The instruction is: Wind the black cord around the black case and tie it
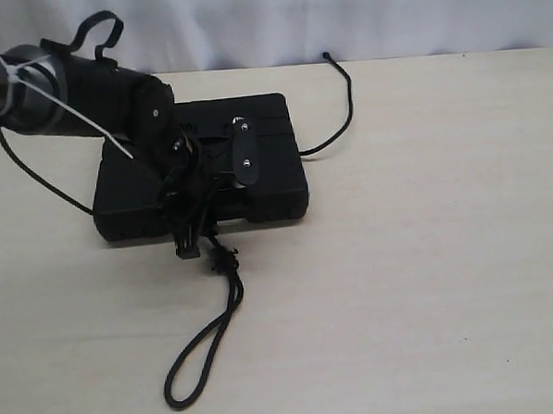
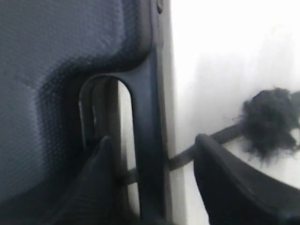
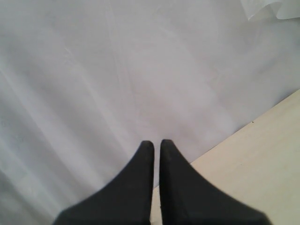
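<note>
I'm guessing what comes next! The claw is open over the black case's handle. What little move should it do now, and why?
Probably close the left gripper on the black case's handle. Its jaws stand open astride the handle, gripping nothing, and the black cord seems to run through the handle opening. The rest lies loose on the table.

Flat rectangular matte black plastic case (image 1: pixel 277 190), lying flat. Thin black braided cord (image 1: pixel 233 297): looped end trails from its 6 o'clock edge, the other end leaves at 3 o'clock.
</note>
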{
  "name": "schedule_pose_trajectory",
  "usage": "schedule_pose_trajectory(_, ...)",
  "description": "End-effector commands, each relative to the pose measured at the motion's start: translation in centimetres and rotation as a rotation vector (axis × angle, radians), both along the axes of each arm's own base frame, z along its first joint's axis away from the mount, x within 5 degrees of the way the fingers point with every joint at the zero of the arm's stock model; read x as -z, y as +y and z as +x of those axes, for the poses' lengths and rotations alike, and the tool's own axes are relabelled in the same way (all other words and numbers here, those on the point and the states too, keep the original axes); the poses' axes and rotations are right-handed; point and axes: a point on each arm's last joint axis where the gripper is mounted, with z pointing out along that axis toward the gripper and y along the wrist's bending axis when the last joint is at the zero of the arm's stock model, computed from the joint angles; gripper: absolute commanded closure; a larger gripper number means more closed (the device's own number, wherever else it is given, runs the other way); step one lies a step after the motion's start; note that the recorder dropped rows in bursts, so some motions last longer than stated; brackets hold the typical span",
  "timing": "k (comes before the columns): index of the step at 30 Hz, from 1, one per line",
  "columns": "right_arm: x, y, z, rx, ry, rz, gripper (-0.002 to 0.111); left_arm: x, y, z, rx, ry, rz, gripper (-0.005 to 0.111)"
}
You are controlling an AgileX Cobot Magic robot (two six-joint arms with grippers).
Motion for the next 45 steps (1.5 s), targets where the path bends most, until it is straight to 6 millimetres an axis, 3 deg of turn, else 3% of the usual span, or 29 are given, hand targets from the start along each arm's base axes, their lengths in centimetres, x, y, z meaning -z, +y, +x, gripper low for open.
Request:
schedule_pose_trajectory(1,0.0,0.0,0.0,0.005,-0.006,-0.02,0.104,0.6,-0.6,0.5,0.006,-0.057,-0.02,0.066)
schedule_pose_trajectory(4,0.0,0.0,0.0,0.005,-0.006,-0.02,0.104,0.6,-0.8,0.4,0.032,-0.072,-0.005,0.084)
schedule_pose_trajectory(6,0.0,0.0,0.0,0.005,-0.006,-0.02,0.104,-0.2,-0.7,0.4,0.091,-0.104,0.046,0.106)
schedule_pose_trajectory(15,-0.6,-0.3,-0.2,0.034,-0.069,0.011,0.104,-9.3,0.1,-1.1,0.163,-0.283,0.024,0.107)
schedule_pose_trajectory(19,-3.0,-0.3,0.0,0.029,-0.085,0.011,0.104,-11.1,0.3,-1.6,0.183,-0.327,0.021,0.107)
schedule_pose_trajectory(23,-6.1,0.1,1.1,-0.025,-0.067,-0.004,0.104,-11.6,0.6,-2.1,0.234,-0.316,0.063,0.107)
schedule_pose_trajectory(28,-9.6,2.3,4.4,-0.169,-0.037,-0.399,0.104,-11.4,1.2,-2.2,0.27,-0.29,0.137,0.107)
schedule_pose_trajectory(32,-10.6,5.8,7.9,-0.336,-0.06,-0.829,0.101,-11.4,1.4,-2.2,0.287,-0.289,0.171,0.107)
schedule_pose_trajectory(35,-9.5,8.1,10.6,-0.442,-0.032,-1.072,0.088,-11.4,1.5,-2.1,0.301,-0.299,0.195,0.107)
schedule_pose_trajectory(40,-5.3,10.5,15.4,-0.569,0.111,-1.279,0.054,-11.6,1.8,-1.9,0.337,-0.329,0.251,0.107)
schedule_pose_trajectory(45,-1.8,12.3,18.2,-0.655,0.029,-1.54,0.023,-11.8,1.7,-1.6,0.348,-0.37,0.252,0.107)
